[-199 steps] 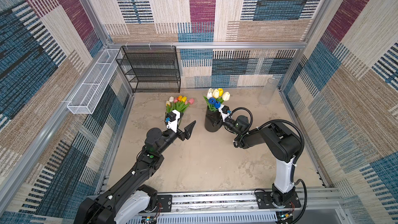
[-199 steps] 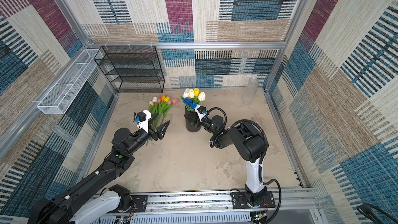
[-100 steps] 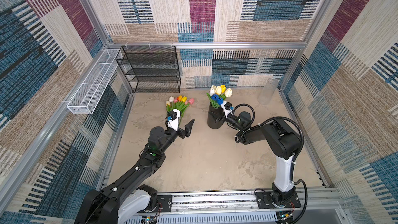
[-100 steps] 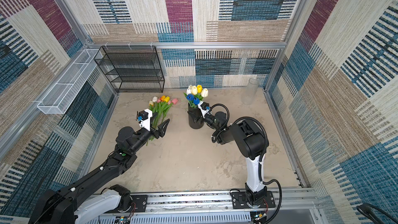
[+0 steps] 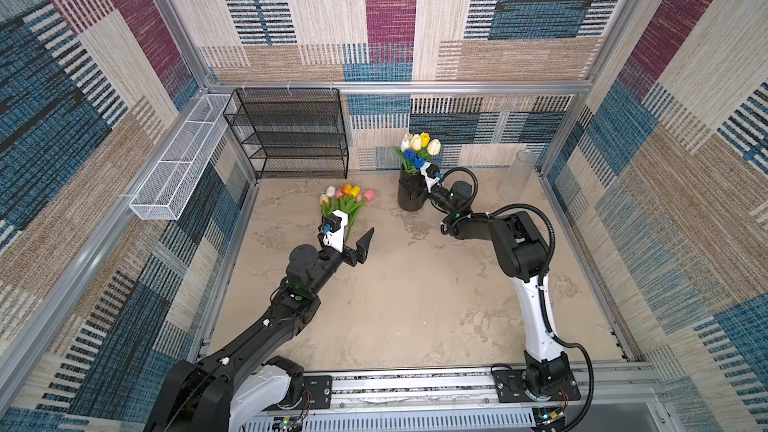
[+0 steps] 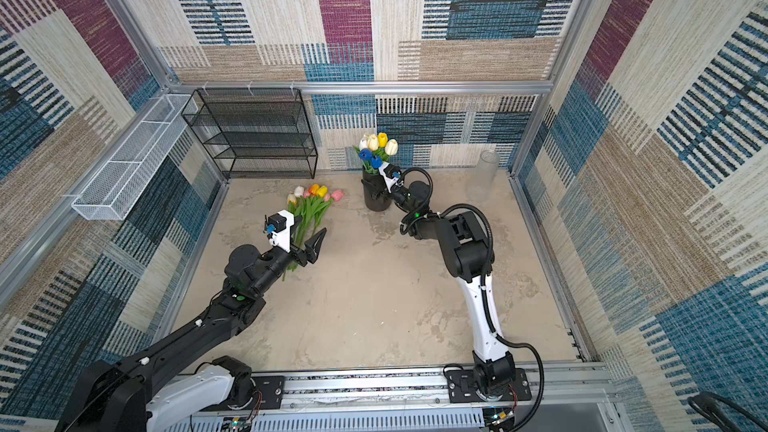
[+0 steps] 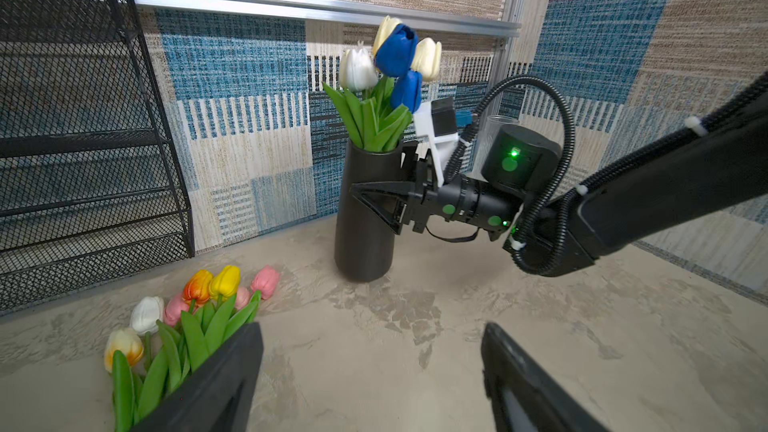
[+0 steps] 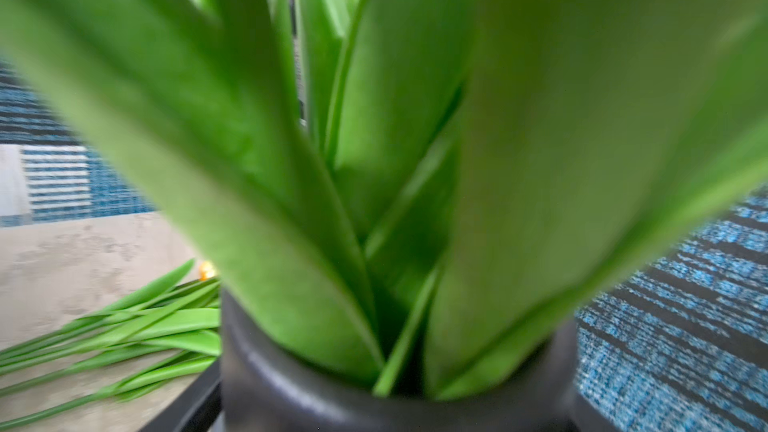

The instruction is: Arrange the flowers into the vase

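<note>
The black vase (image 5: 409, 197) (image 6: 374, 197) (image 7: 363, 243) stands upright near the back wall with several white, yellow and blue flowers (image 5: 417, 149) (image 7: 386, 68) in it. My right gripper (image 5: 415, 193) (image 8: 390, 409) is shut on the vase, one finger on each side of its upper body. The leaves (image 8: 374, 118) fill the right wrist view. More flowers (image 5: 347, 197) (image 6: 313, 201) (image 7: 199, 301) lie in a bunch on the floor left of the vase. My left gripper (image 5: 353, 236) (image 7: 374, 351) hangs open over their stems, holding nothing.
A black mesh shelf (image 5: 291, 135) stands at the back left against the wall. A white wire basket (image 5: 178, 168) hangs on the left rail. A clear glass cylinder (image 5: 521, 168) stands in the back right corner.
The right gripper has carried the vase and its flowers a little toward the back wall. The left gripper has edged slightly toward the lying bunch, still open.
</note>
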Robot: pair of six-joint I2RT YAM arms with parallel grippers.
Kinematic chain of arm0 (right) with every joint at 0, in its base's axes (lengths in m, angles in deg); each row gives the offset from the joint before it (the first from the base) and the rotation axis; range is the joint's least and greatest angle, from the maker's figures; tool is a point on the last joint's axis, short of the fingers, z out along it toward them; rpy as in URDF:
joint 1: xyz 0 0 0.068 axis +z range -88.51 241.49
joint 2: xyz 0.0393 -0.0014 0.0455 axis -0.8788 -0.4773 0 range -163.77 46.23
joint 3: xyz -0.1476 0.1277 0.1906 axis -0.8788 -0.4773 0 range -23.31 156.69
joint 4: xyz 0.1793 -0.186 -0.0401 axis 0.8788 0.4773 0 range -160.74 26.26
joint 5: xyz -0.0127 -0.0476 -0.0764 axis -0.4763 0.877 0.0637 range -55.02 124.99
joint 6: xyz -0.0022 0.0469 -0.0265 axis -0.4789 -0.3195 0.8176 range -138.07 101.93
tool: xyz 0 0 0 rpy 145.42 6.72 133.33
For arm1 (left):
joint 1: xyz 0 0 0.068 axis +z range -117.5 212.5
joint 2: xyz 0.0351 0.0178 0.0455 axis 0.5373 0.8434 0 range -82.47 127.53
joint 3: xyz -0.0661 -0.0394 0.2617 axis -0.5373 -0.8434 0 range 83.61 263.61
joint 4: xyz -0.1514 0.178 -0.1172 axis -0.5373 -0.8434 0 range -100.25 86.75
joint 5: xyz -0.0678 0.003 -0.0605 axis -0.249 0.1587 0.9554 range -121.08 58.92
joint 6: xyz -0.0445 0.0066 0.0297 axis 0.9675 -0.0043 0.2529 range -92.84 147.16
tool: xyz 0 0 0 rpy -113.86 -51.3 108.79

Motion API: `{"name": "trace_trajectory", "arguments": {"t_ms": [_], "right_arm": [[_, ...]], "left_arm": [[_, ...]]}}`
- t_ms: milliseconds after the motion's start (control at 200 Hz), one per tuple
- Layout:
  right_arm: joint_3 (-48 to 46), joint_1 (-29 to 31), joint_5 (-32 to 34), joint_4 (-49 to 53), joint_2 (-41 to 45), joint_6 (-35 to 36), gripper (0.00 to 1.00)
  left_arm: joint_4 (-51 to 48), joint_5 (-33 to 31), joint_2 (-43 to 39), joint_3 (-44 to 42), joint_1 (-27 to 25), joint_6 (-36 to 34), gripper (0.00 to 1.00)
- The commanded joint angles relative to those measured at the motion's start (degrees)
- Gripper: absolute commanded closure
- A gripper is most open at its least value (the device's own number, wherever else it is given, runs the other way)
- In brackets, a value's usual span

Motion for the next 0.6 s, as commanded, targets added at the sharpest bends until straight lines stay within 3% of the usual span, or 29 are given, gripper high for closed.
{"name": "trace_trajectory", "arguments": {"t_ms": [0, 346, 596], "right_arm": [[9.42, -0.13, 0.55, 0.15, -4.42, 0.72, 0.74], [32.26, -1.51, -1.19, 12.90, -16.96, 0.03, 0.67], [39.54, -1.99, -1.71, 17.17, -20.34, -0.32, 0.18]], "left_arm": [[-0.89, -0.71, -1.42, 0.95, 0.08, -0.77, 0.14], [-11.98, -6.12, -9.50, -0.15, 0.21, -0.95, 0.14], [-11.80, -6.01, -11.89, -1.63, 0.17, -0.68, 0.14]]}}
